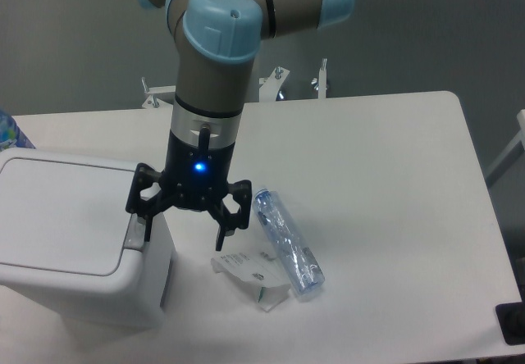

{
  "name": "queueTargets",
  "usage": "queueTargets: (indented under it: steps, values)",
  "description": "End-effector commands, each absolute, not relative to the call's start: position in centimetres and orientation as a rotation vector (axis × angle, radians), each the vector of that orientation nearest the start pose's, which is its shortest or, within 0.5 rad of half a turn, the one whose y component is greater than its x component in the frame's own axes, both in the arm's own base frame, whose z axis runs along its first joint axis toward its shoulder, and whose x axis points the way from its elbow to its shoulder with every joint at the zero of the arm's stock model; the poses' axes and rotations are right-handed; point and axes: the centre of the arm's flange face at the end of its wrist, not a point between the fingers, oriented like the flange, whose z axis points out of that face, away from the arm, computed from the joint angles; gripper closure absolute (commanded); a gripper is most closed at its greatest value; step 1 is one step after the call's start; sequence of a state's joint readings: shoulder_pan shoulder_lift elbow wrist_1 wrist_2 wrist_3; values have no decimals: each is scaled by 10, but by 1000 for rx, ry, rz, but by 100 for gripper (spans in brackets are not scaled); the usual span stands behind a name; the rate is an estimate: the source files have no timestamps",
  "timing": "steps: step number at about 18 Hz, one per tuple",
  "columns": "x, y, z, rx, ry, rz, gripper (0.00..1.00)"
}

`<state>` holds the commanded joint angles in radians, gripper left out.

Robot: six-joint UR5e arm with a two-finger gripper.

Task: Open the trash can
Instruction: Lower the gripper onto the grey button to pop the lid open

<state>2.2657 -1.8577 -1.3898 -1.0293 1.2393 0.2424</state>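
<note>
White boxy trash can (66, 241), flat lid closed, grey latch.

White table (385, 159), rounded corners; dark grey floor behind; metal brackets (320, 79) at far edge.

A: Is the light even?
B: Yes, it is soft and comes from above. The white worktop (385, 184) is bright, with only faint shadows.
A: And the sharpness?
B: It is a little soft and grainy. A blue lamp glows on the arm.
</note>
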Motion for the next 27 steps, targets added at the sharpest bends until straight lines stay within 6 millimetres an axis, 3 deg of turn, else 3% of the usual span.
queueTargets:
  steps: [10,20,27]
  values:
    - [-280,598,479,-2576,-492,-120,0]
    - [-277,593,488,-2564,-504,-117,0]
    - [-268,596,479,-2582,-493,-131,0]
